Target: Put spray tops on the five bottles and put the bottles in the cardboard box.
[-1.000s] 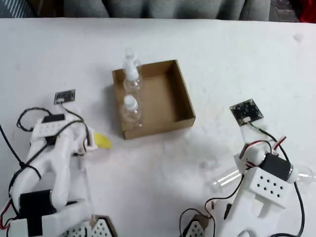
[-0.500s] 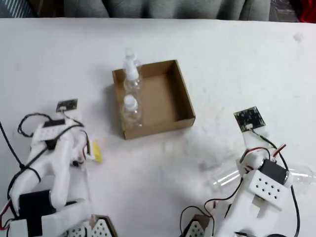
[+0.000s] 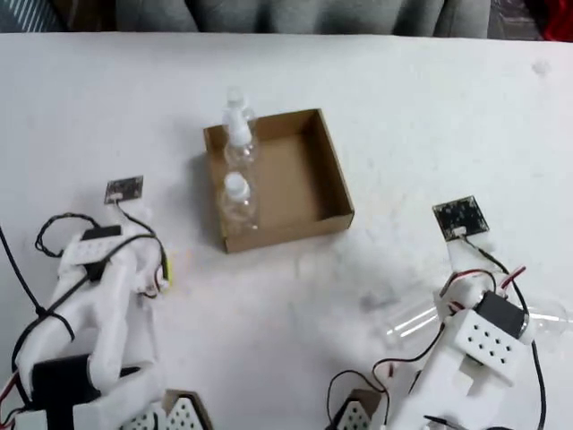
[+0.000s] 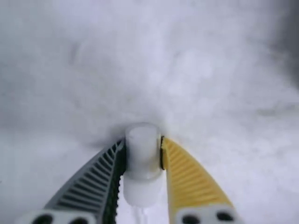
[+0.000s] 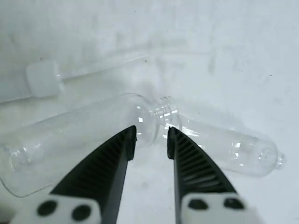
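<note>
The cardboard box [image 3: 309, 193] sits mid-table. Three clear bottles with white tops [image 3: 236, 193] stand in a row along its left side. My left gripper [image 4: 142, 148] is shut on a white spray top [image 4: 140, 158], held just above the bare table; in the high view it is at the near left [image 3: 165, 269]. Two clear uncapped bottles lie on the table, one large [image 5: 70, 135] and one smaller [image 5: 224, 140], necks meeting. My right gripper [image 5: 151, 135] hangs open over the large bottle's shoulder. A loose spray top [image 5: 43, 79] with its tube lies beyond them.
Both arms stand near the table's front edge, the left arm [image 3: 98, 305] and the right arm [image 3: 483, 336]. Their small dark camera boards [image 3: 458, 217] stick out toward the box. The lying bottles [image 3: 412, 318] rest beside the right arm.
The left arm has drawn back toward the front edge with the spray top. The right arm has also pulled back a little, toward the near right.
</note>
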`<state>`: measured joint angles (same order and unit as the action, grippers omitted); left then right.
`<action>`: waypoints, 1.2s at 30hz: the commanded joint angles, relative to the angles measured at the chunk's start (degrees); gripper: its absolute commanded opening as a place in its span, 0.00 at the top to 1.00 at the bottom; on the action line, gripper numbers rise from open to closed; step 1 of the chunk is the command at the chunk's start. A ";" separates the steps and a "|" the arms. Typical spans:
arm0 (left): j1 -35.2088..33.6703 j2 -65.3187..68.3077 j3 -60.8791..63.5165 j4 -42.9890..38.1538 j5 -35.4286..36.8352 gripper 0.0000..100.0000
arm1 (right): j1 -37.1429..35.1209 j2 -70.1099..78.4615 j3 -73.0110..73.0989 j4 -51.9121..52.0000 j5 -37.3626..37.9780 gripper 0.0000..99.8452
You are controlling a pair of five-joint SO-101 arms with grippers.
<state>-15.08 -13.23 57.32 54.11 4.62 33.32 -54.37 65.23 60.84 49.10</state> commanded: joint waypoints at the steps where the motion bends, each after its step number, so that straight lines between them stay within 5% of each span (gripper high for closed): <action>1: -0.66 1.27 1.14 -3.78 -0.26 0.98 | 4.44 -0.48 -1.23 -0.57 0.00 0.92; 5: -0.84 1.19 1.14 -3.78 -0.18 0.98 | 10.24 -0.40 -6.77 4.09 -0.97 0.92; 10: -0.92 -1.10 2.55 -3.87 -0.26 0.98 | 13.49 -0.40 -16.35 10.59 -14.15 0.92; 16: -0.92 -9.36 9.05 -8.00 -0.26 0.98 | 13.32 4.70 -19.25 11.65 -35.52 0.86; 24: -0.92 -14.55 12.75 -9.49 -0.62 0.98 | 13.32 31.08 -28.57 1.98 -70.59 0.79; 36: -0.75 -14.64 12.84 -9.49 -0.70 0.98 | 13.67 72.66 -65.23 11.30 -79.65 0.70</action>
<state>-15.08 -27.12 69.71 46.55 4.70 46.77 12.44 10.37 68.13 -30.11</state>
